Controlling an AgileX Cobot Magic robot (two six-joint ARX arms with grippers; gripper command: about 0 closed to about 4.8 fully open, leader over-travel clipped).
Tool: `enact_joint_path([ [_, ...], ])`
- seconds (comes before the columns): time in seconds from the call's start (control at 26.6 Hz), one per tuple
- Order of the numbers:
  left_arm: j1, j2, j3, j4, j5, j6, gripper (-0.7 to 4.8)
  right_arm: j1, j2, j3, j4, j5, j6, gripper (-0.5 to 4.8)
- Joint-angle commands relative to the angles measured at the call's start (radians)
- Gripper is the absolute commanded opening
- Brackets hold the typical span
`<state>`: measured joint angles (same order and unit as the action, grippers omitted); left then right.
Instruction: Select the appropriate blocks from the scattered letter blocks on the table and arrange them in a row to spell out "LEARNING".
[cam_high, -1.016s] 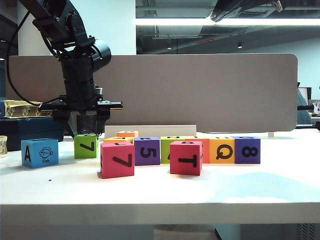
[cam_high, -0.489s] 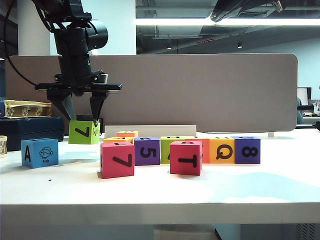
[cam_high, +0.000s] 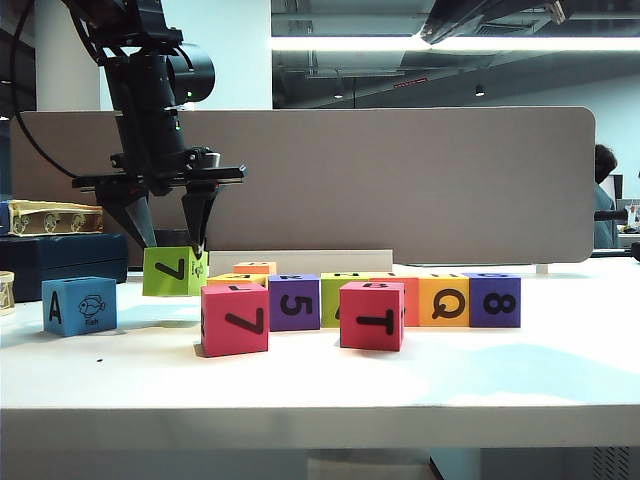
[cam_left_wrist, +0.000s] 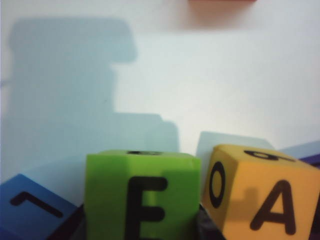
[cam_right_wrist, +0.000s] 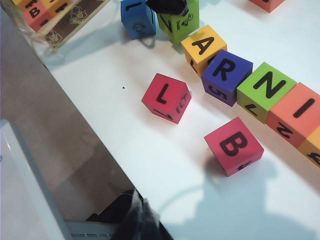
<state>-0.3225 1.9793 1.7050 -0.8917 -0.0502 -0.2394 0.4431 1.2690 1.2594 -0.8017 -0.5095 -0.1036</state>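
Two red blocks sit nearest on the table (cam_high: 480, 385): the L block (cam_high: 235, 319) and the B block (cam_high: 372, 315). Behind them runs the row, starting at the yellow A block (cam_left_wrist: 260, 197). Far left, the left gripper (cam_high: 170, 240) pinches the green E block (cam_high: 174, 271), which hangs just left of the row's open end; placing it means lowering beside A. The right gripper is shut and empty. A cardboard tray (cam_right_wrist: 60, 22) at far left holds spare blocks.

Exterior view faces the table (cam_high: 320, 385) low from its front edge; both wrist views look down, sharing the letter blocks (cam_right_wrist: 220, 70).
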Motion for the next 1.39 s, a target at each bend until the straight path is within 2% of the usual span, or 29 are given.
enact_joint_path([
  [0.04, -0.001, 0.008, 0.001, -0.028, 0.014, 0.004, 2.37, 0.001, -0.003, 0.004, 0.013, -0.006, -0.002, -0.01],
  [0.83, -0.001, 0.044, 0.000, -0.012, 0.029, 0.005, 2.50, 0.001, -0.003, 0.004, 0.012, -0.006, -0.002, -0.01],
  [0.98, -0.001, 0.044, 0.000, -0.012, 0.029, 0.005, 3.20, 0.001, -0.003, 0.004, 0.012, -0.006, -0.001, -0.01],
  [1.28, -0.001, 0.044, 0.000, -0.012, 0.040, 0.005, 3.24, 0.001, -0.003, 0.004, 0.012, -0.006, -0.002, -0.01],
  [1.39, -0.001, 0.041, 0.003, -0.012, 0.039, 0.030, 3.46, 0.001, -0.003, 0.004, 0.012, -0.006, -0.002, -0.01],
])
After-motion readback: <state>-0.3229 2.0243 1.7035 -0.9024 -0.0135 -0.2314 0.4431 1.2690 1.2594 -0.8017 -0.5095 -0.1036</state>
